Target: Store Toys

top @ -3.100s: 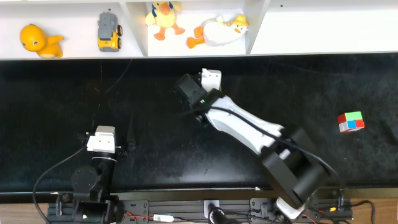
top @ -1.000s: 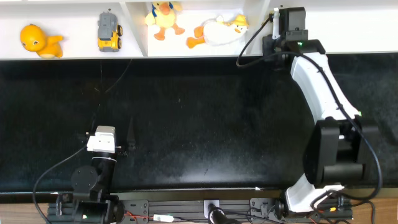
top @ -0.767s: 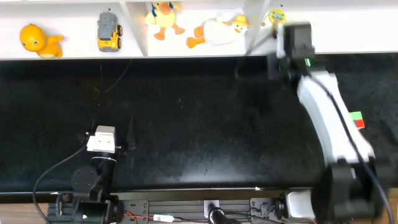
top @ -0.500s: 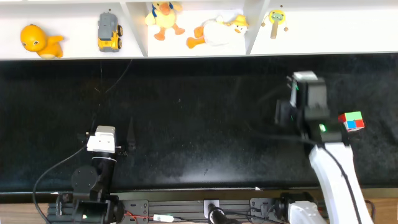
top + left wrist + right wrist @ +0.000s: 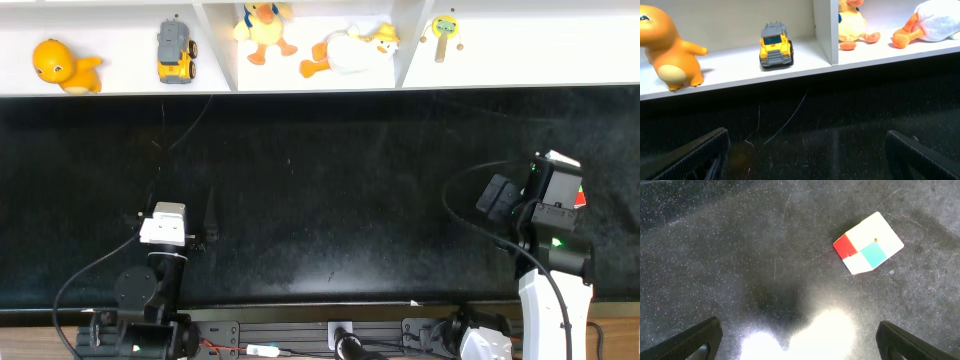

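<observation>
Mostly black tabletop point(image 5: 330, 190) beside white shelf point(image 5: 560, 40)

Cube point(image 5: 868, 250) smooth, glossy plastic — tabletop point(image 5: 715, 240) black, speckled, faintly scratched.

Cube point(image 5: 868, 250) on table point(image 5: 320, 200), near right end effector point(image 5: 800, 347), shelf point(image 5: 520, 68) behind

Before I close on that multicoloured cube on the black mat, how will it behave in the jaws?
The cube looks like rigid plastic with flat faces, so it probably won't deform or roll. It sits flat on the mat, skewed to the jaws, so an unaligned pinch may twist it. Its smooth-looking faces could be slightly slippery.
</observation>
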Controlling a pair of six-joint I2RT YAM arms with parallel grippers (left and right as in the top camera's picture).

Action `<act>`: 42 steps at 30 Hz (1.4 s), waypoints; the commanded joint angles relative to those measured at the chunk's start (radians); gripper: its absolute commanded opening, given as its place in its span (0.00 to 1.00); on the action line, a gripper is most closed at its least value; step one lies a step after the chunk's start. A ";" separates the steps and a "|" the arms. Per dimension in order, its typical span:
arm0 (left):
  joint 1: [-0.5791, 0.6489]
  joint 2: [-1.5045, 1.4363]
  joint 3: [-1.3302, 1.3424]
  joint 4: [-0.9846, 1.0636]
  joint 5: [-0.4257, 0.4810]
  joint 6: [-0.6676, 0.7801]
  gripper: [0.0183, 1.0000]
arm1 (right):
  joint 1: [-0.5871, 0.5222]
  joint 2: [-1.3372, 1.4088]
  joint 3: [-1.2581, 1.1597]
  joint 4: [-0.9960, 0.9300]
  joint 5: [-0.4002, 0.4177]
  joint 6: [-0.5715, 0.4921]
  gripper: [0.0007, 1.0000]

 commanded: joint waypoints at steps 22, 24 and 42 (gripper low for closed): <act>-0.007 -0.013 -0.002 -0.003 -0.008 -0.007 1.00 | -0.553 0.187 -0.002 0.160 -0.398 -0.955 1.00; -0.007 -0.013 -0.002 -0.003 -0.008 -0.007 1.00 | -0.616 0.247 -0.002 0.184 -0.398 -1.003 1.00; -0.007 -0.013 -0.002 -0.003 -0.008 -0.007 1.00 | -0.669 0.533 0.131 0.332 -0.579 -0.999 0.99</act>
